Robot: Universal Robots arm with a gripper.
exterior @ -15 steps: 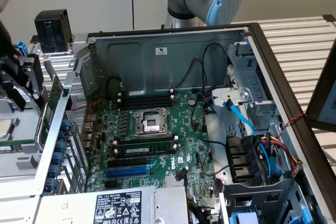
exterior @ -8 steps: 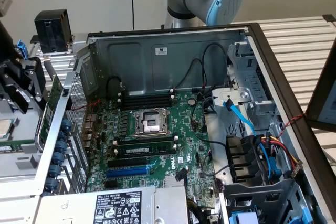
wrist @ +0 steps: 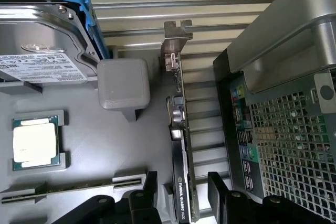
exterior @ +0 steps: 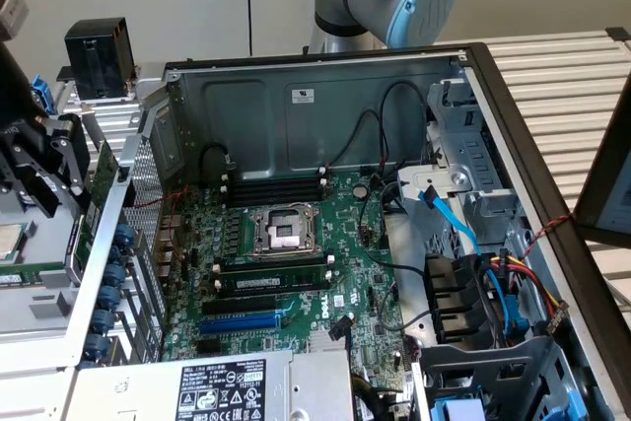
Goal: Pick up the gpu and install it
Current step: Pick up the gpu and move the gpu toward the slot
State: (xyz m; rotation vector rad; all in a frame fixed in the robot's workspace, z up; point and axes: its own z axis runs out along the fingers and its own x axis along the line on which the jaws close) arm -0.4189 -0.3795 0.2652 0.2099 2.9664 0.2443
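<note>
The gpu [wrist: 181, 182] stands on edge beside the grey parts tray [wrist: 105, 145]. Its black shroud carries an NVIDIA label, and its silver end bracket [wrist: 176, 40] points away from the wrist. My gripper [wrist: 181, 192] is open and straddles the card, one black finger [wrist: 150, 187] on each side. Slats show through a slim gap by the other finger [wrist: 215, 190]. In the exterior view the gripper [exterior: 74, 189] is at the left, outside the open computer case [exterior: 315, 105]. The green card [exterior: 99, 184] runs along it. The motherboard [exterior: 325, 244] lies inside with a blue slot [exterior: 242, 322].
The tray holds a hard drive in a blue caddy [wrist: 42, 40], a processor chip [wrist: 34, 142], a grey block [wrist: 123, 85] and a memory stick [wrist: 73, 190]. The case's rear panel [wrist: 247, 129] and perforated grille [wrist: 294, 145] stand close beside the card. Cables [exterior: 493, 273] fill the case's right side.
</note>
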